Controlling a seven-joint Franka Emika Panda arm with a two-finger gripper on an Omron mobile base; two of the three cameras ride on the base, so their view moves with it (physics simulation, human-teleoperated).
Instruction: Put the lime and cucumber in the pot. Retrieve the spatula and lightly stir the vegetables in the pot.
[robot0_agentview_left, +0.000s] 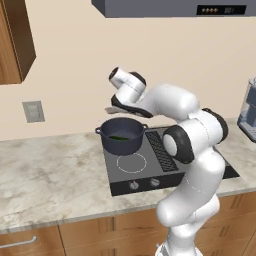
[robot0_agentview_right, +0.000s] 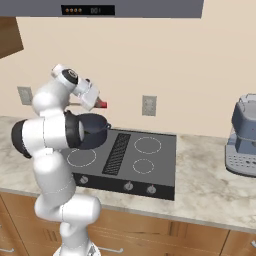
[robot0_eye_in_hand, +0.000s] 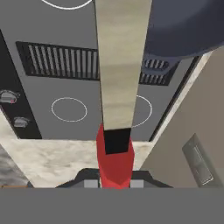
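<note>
Claw (robot0_eye_in_hand: 114, 177) clamped tight on the red handle of the spatula (robot0_eye_in_hand: 122, 65), gripped at the very end so that the whole pale flat head reaches out ahead, presumably to give enough length for dipping into the pot without the hand meeting the rim. Held aloft near the back wall, just behind and above the pot (robot0_agentview_left: 122, 135), head pointing over the cooktop (robot0_agentview_right: 150, 160) toward the pot's rim in the hand view; red handle end also visible poking from the claw in the right base view.

Pot parked on the cooktop's rear-left burner, toward the back edge of the bench (robot0_agentview_left: 45, 175), well apart from the front knobs. Inside it, a dark green shape low against the bottom, most likely the cucumber (robot0_agentview_left: 119, 137); lime not distinguishable there.

Loading stage apparently finished, judging by the green in the pot and the tool in hand. Stirring not yet begun: spatula head above the pot, not inside it. Next, probably a tilt of the wrist downward and a gentle lowering, with care against knocking the pot's wall or a side handle.
</note>
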